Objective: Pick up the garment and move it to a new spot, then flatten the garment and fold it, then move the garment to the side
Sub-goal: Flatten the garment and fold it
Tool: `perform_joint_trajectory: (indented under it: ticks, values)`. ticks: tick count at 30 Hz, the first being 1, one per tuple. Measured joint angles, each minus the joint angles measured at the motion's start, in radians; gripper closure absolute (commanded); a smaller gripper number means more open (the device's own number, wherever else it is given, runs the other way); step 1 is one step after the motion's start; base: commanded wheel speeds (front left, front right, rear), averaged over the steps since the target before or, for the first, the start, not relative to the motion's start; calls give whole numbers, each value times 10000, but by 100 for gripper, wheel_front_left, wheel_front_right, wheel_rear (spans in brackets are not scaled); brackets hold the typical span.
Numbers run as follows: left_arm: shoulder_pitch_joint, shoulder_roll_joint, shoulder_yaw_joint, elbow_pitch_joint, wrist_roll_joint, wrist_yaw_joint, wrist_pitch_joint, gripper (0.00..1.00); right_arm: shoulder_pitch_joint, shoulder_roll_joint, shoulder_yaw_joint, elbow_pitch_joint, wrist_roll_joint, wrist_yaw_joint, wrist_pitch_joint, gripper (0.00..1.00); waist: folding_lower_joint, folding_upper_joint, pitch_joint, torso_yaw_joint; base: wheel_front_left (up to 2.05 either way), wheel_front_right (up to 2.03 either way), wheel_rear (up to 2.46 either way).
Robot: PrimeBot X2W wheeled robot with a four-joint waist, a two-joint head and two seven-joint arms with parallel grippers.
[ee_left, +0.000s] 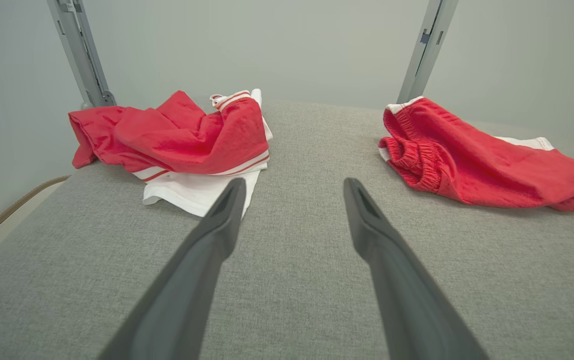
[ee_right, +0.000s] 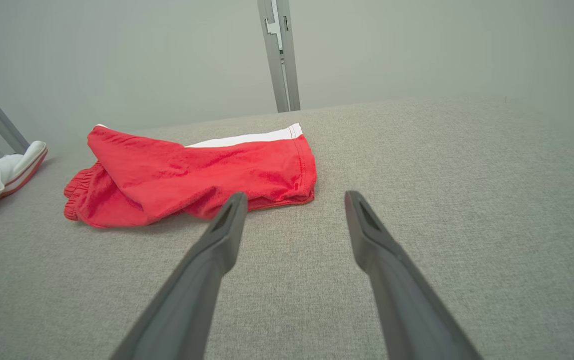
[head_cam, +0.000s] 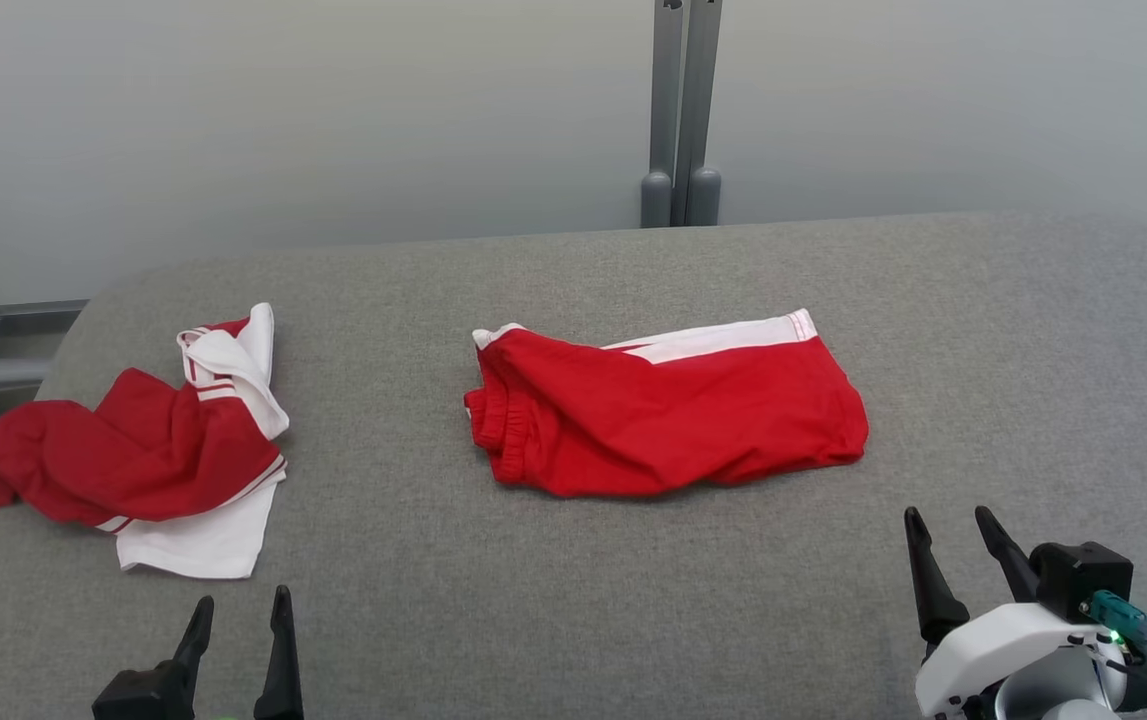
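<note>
In the head view the red shorts lie loosely folded in the middle of the frame on the grey table, with a white stripe along their upper edge. A crumpled red and white shirt sits at the left, near the table's edge and well apart from them. The left gripper at the lower left and the right gripper at the lower right both stand wide open and empty, the left one near the shirt's white hem.

Two garments: folded shorts, crumpled heap; one grey table.
</note>
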Motion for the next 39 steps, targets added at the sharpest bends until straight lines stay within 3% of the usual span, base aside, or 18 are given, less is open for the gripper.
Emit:
perform_joint_trajectory:
  ticks: [12,16,20,23,24,25,26,32,39]
  values:
    - [5,8,-151,-35,-90,0,115,0,-65,2,79,197,105,0,115,0,0,0,151,10,0,0,0]
    - [0,-19,-247,-94,-174,-35,201,0,-409,6,-21,314,268,0,685,0,0,0,231,24,0,0,0]
    - [-26,-44,-322,-224,-174,-15,234,0,-1015,15,-466,389,343,0,1705,0,0,0,368,90,0,0,0]
    - [-59,-21,-347,-372,-174,-2,309,0,-1568,-17,-698,648,395,-6,3221,0,0,0,552,145,0,0,0]
    - [-59,-21,-347,-372,-174,-2,309,0,-1568,-17,-698,648,395,-6,3221,0,0,0,552,145,0,0,0]
    - [-81,23,-374,-506,-167,2,322,0,-2018,29,-867,761,274,-6,4314,0,0,0,706,192,0,0,0]
    - [-81,23,-374,-506,-167,2,322,0,-2018,29,-867,761,274,-6,4314,0,0,0,706,192,0,0,0]
    - [-546,150,-497,-917,2,117,368,0,-4176,-81,-2174,805,-763,-6,6845,0,0,0,1578,406,0,0,0]
    - [-965,209,-757,-1043,73,-33,493,0,-5528,-268,-3158,1381,-1319,-6,7451,0,0,0,2360,753,0,0,0]
